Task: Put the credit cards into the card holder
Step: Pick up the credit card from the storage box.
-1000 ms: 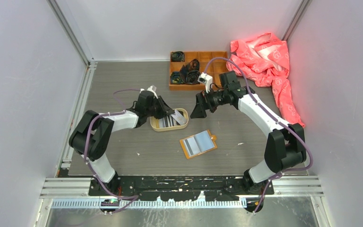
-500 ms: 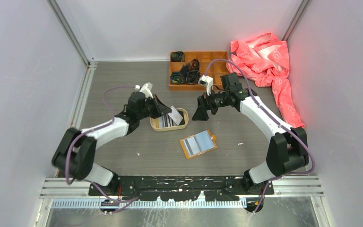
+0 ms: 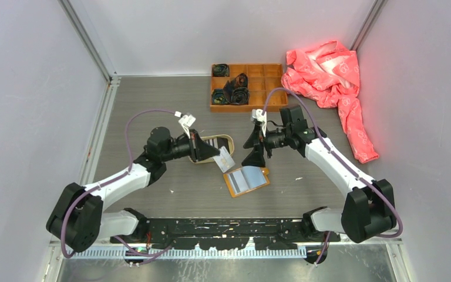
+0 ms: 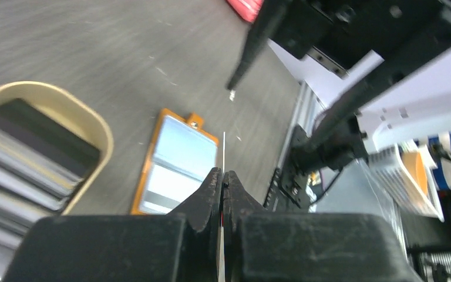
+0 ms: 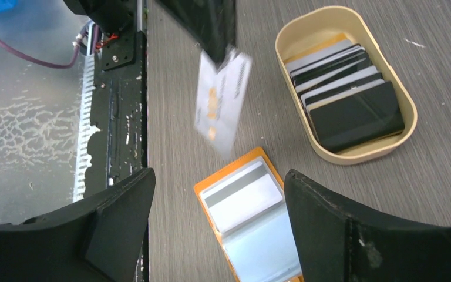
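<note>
Card (image 5: 222, 100) clamped in left pincer (image 4: 223, 176), beside card holder (image 3: 246, 180) | right pincer (image 3: 253, 158) apart

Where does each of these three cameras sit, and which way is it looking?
Top: above and behind the robot, looking down on the table; left arm and right arm show.
Left wrist: on the left arm, looking past its shut tool at the holder.
Right wrist: on the right arm, looking down between its open fingers at the card and tray.
All three share the holder, tray and card.
</note>
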### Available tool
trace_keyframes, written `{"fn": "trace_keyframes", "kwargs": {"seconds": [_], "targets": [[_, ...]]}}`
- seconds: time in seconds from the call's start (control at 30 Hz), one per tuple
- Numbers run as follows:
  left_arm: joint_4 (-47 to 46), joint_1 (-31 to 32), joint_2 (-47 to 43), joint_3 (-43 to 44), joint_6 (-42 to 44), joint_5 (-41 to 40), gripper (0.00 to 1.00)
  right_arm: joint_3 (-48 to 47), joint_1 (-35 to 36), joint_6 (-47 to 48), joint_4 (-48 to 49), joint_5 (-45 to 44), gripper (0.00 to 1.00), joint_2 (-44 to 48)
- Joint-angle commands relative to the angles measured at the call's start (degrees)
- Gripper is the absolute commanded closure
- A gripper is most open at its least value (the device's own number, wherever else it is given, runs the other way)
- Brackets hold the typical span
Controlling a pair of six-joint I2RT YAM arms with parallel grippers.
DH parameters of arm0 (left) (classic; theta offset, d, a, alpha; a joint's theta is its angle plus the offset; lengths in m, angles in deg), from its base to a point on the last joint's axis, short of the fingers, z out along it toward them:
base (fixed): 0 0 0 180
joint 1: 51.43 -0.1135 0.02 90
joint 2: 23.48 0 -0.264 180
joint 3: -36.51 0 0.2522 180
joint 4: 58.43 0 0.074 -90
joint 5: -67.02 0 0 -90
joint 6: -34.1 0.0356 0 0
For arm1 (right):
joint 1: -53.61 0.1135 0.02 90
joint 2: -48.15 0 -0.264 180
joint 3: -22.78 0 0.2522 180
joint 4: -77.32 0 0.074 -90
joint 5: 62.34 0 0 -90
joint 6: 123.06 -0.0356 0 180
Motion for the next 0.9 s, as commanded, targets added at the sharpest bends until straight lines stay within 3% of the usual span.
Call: {"fn": "trace_keyframes", "kwargs": {"seconds": [0.0, 0.3, 0.37, 0.53, 0.57, 0.6, 0.73, 0.87], "targets": [[-8.4, 3.5, -1.1, 0.8, 3.4, 7.3, 1.00, 0.1, 1.7, -3.7, 6.9, 3.5, 0.17, -0.6], [-10.7, 7.5, 1.0, 2.2, 3.9, 5.9, 1.00, -0.1, 8.2, -6.3, 8.2, 2.5, 0.33, -4.3], [-11.3, 7.8, 1.3, 1.9, 3.8, 5.4, 1.00, -0.1, 9.1, -6.3, 8.3, 3.0, 0.41, -4.5], [-12.5, 7.8, 0.5, 0.9, 3.0, 3.8, 1.00, -2.2, 9.8, -5.2, 4.6, 2.6, 0.88, -5.2], [-12.6, 7.8, 0.1, 0.4, 2.7, 3.1, 0.97, -2.9, 9.7, -4.7, 3.4, 2.3, 0.93, -5.3], [-12.8, 7.8, -0.6, -0.1, 2.2, 2.2, 0.87, -3.7, 9.7, -4.6, 2.5, 2.4, 0.97, -5.3], [-16.8, 7.8, -3.5, -5.8, 0.0, -1.4, 0.61, -4.1, 8.4, -7.3, 3.2, 5.3, 0.99, -4.6], [-30.9, 8.2, -3.8, -14.1, -3.8, -3.6, 0.49, -2.9, 7.4, -18.6, 11.2, 6.4, 0.99, -4.2]]}}
